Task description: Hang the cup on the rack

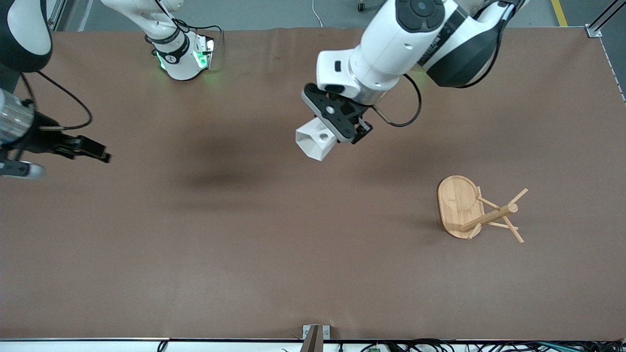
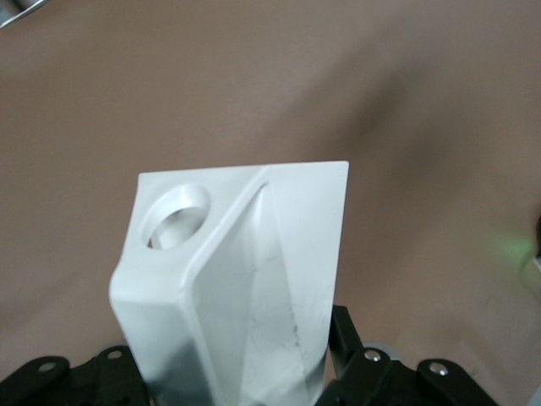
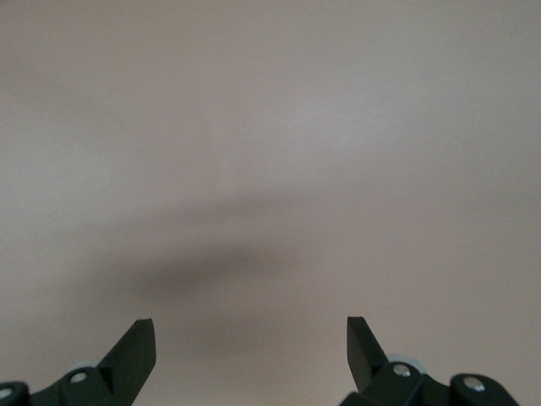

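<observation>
The white faceted cup (image 1: 315, 140) hangs in the air over the middle of the table, held on its side by my left gripper (image 1: 330, 133). In the left wrist view the cup (image 2: 245, 279) fills the middle, its handle hole turned up toward the camera, and my left gripper (image 2: 241, 376) is shut on its body. The bamboo rack (image 1: 477, 210) stands on its oval base (image 1: 455, 200) toward the left arm's end of the table, nearer the front camera than the cup. My right gripper (image 1: 100, 154) is open and empty over bare table at the right arm's end; it also shows in the right wrist view (image 3: 251, 334).
The brown table (image 1: 244, 244) stretches wide between the cup and the rack. A small bracket (image 1: 315, 335) sits at the table's front edge. The right arm's base (image 1: 181, 54) stands at the top.
</observation>
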Tool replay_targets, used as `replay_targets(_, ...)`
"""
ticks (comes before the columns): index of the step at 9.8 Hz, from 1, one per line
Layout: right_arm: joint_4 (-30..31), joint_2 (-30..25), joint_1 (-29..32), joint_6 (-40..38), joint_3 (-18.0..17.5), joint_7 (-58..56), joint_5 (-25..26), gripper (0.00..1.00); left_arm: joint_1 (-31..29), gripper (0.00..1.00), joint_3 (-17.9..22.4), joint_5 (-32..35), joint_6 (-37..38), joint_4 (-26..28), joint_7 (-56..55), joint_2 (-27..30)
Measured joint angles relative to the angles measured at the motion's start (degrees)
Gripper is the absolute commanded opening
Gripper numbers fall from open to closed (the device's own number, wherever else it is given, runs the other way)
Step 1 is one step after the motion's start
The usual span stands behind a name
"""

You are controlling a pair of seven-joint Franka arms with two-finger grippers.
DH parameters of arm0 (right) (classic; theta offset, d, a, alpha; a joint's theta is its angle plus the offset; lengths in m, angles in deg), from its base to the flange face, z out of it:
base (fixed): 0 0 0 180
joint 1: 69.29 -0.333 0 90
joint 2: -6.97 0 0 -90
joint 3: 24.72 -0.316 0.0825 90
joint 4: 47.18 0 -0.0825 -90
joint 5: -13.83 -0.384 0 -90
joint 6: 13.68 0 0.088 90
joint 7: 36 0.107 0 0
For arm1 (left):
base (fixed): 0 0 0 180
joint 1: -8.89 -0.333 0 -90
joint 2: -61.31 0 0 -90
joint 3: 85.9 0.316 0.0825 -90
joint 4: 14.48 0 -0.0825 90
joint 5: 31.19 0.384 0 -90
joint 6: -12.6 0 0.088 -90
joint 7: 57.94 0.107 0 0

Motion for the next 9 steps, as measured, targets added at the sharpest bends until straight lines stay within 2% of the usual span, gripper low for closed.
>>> replay_targets(2,-6.04,-0.81,0.02,-7.69,2.56,-0.3,1.18,1.0,-3.62,0.0,0.09,0.39,0.18,0.05,-7.15,0.0)
replay_targets(4,-10.36,-1.47,0.4,-13.06,2.85,-0.5,1.26,1.0,-8.69,0.0,0.12,0.48,2.06,0.15,-8.81,-0.03)
replay_targets(9,-10.41,-3.25,0.35,-14.47,2.36,-0.51,1.28,1.0,-15.5,0.01,0.71,0.55,3.97,3.11,-12.07,-0.05)
